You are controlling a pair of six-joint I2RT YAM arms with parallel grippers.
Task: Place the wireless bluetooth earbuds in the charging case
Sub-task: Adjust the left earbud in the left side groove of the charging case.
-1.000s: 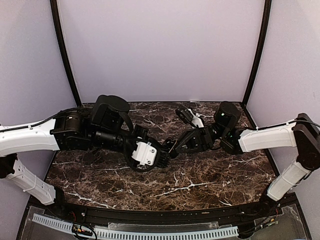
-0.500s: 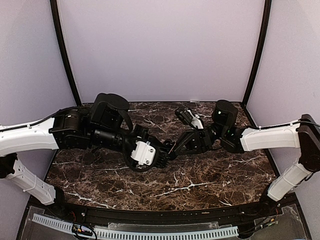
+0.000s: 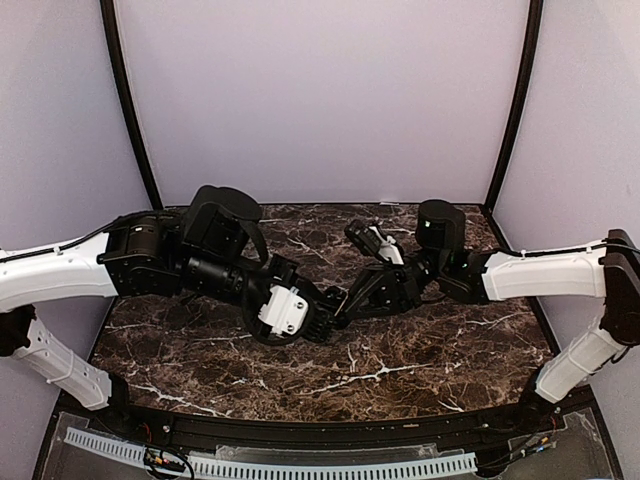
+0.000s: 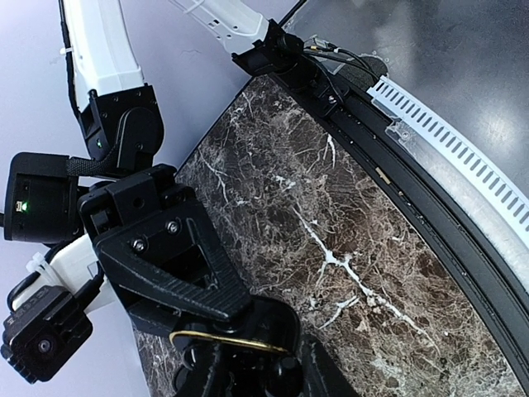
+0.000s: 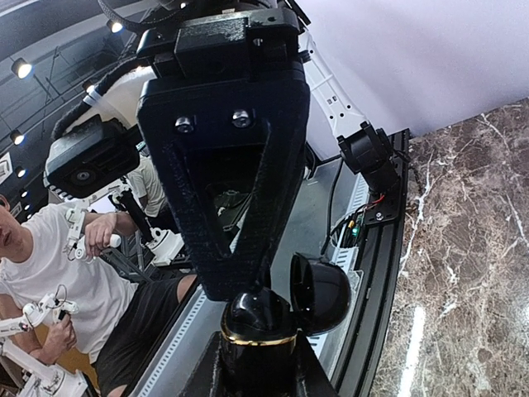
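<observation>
Above the middle of the marble table, my right gripper is shut on the charging case. The case is glossy black with a gold rim, and its lid is swung open. A dark, shiny earbud sits in the case's mouth. My left gripper meets the case from the other side. Its finger comes down onto the earbud, and its jaws stand a little apart, wider than the bud. In the top view the case is hidden between the two grippers.
The dark marble table lies below both arms. A black rail and a slotted white strip run along its near edge. Pale walls with black posts close in the back and sides.
Both grippers have drifted slightly toward the table's near edge together, still meeting at the case. My left gripper's jaws have widened a little. The right gripper's hold on the case is unchanged.
</observation>
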